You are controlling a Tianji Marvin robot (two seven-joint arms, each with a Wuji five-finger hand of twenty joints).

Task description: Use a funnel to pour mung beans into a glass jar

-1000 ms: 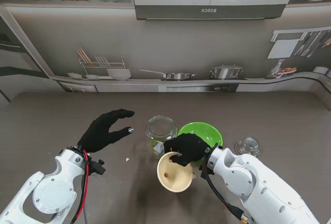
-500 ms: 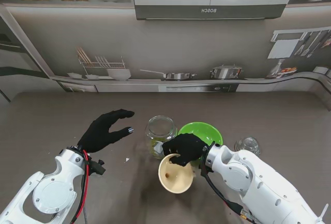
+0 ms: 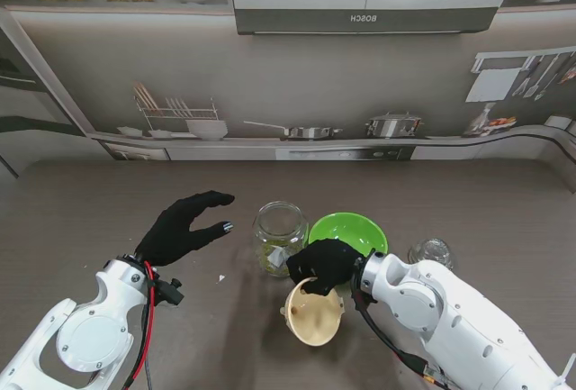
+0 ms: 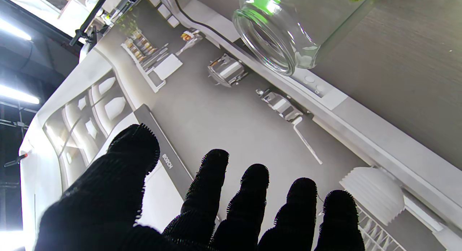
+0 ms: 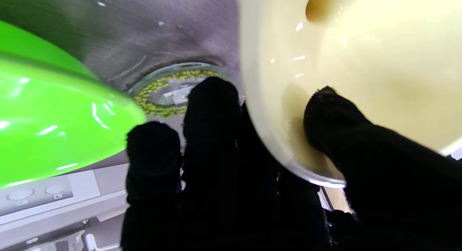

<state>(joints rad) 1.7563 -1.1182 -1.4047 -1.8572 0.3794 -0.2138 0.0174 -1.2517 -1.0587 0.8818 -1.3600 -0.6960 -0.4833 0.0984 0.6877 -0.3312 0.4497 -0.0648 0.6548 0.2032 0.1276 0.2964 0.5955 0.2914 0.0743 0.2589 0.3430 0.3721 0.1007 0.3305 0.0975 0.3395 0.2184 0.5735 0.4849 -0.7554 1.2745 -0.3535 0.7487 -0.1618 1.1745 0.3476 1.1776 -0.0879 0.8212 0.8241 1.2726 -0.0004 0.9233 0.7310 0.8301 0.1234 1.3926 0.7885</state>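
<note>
Near the surface's front edge, the right robot hand (image 3: 324, 264) grips a cream plastic funnel (image 3: 315, 312) beside the clear glass jar (image 3: 278, 236); the left robot hand (image 3: 184, 224) hovers open-fingered.

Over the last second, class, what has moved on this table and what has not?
The right hand, shut on the cream funnel, has carried it slightly right and nearer to me, away from the glass jar. The left hand stays open beside the jar. The jar, green bowl and glass lid have not moved.
</note>
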